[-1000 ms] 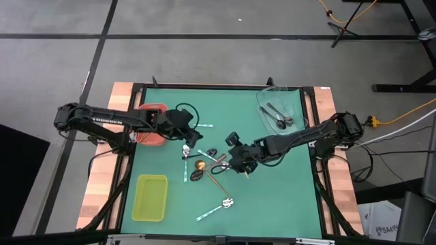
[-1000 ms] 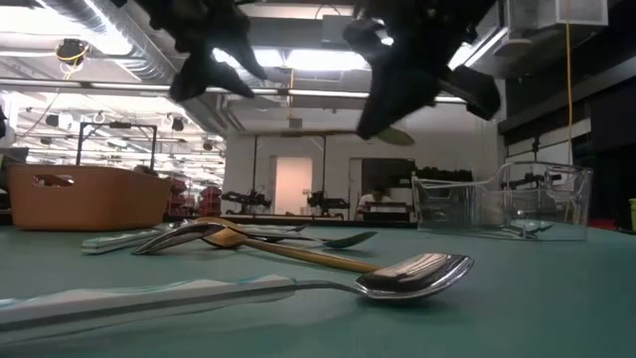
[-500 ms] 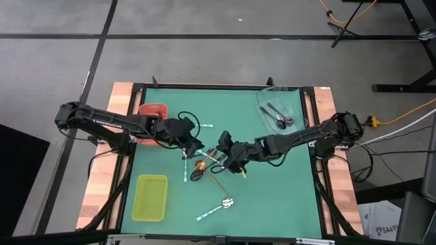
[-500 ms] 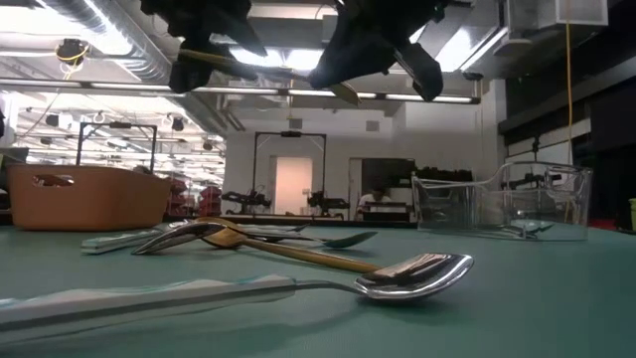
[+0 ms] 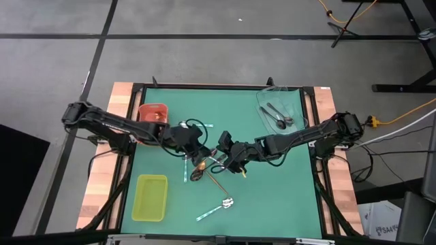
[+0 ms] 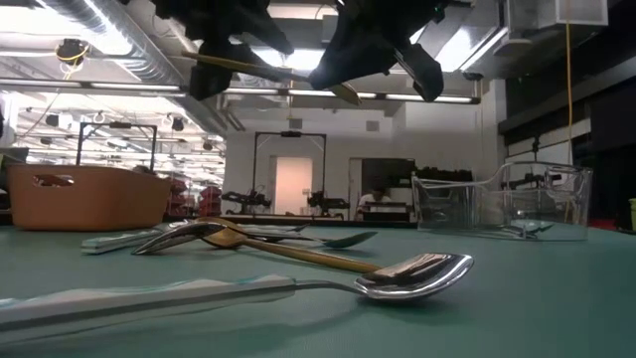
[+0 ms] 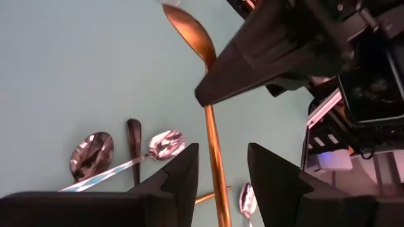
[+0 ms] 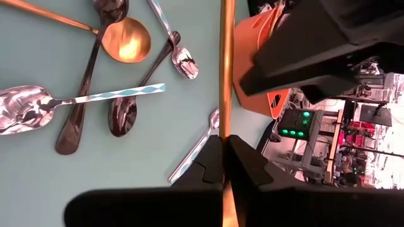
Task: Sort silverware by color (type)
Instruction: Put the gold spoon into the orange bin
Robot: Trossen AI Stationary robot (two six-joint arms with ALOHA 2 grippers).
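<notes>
A copper spoon (image 6: 283, 78) hangs level in the air between both grippers. My right gripper (image 5: 228, 151) is shut on it. My left gripper (image 5: 196, 143) is open, its fingers (image 7: 183, 180) standing either side of the handle's free end (image 7: 216, 176); I cannot tell whether they touch it. On the mat lie another copper spoon (image 5: 199, 165), black spoons (image 8: 82, 113) and mint-handled spoons (image 5: 216, 208), crossing each other in a loose heap. My right gripper pinches the copper spoon's handle (image 8: 225, 120) between its two fingers, close to the bowl (image 7: 189, 31). It comes down from above, slanting toward the table's left. The spoon is lifted clear and about level, and its handle runs on past the fingertips toward the left gripper.
A red tray (image 5: 153, 111) sits at the far left, behind my left arm. The yellow-green tray (image 5: 150, 197) lies near left. A clear tray (image 5: 279, 109) at the far right holds two dark spoons (image 5: 276, 116). One mint-handled spoon (image 6: 248, 288) lies alone toward the near edge.
My right gripper carried the copper spoon toward the table's left and raised it, then held still. My left gripper moved toward the table's right and near edge until its open fingers stood around the spoon's handle end.
</notes>
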